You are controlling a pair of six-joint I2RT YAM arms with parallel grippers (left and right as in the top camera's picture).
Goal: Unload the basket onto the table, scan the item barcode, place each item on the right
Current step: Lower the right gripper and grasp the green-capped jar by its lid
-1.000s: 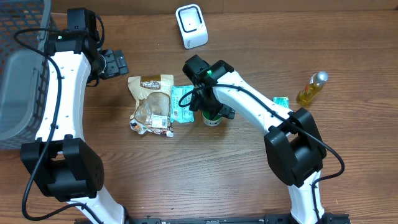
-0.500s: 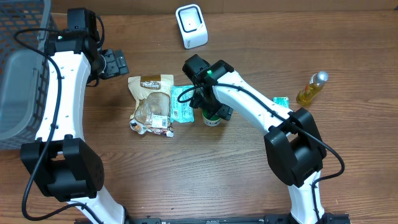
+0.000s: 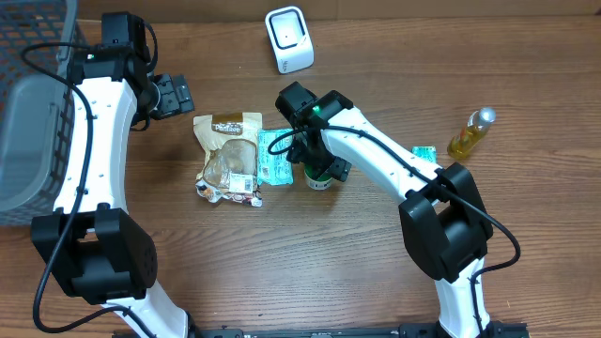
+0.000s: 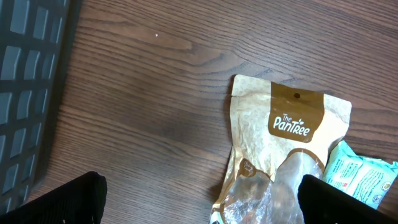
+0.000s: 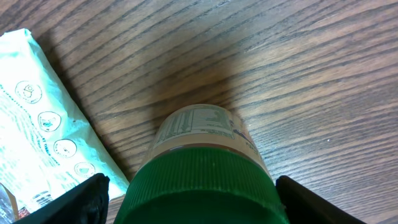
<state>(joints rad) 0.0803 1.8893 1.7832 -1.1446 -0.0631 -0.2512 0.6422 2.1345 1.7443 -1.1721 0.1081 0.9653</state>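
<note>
The right hand (image 5: 193,190) straddles the green-lidded jar (image 5: 199,127) at mid-desk, fingers open either side, probably to lift its label toward the scanner (image 3: 288,38) by the far edge. The left hand (image 4: 199,193) hangs open.

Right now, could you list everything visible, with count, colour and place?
scanner: 1, white, far centre
snack pouch: 1, brown, centre
green packet: 1, mint, beside pouch
jar: 1, green lid, between right hand's fingers
teal packet: 1, teal, right of jar
bottle: 1, yellow, far right
basket: 1, grey, left edge
left hand: 1, black, open, between basket and pouch
right hand: 1, black, astride jar lid
</note>
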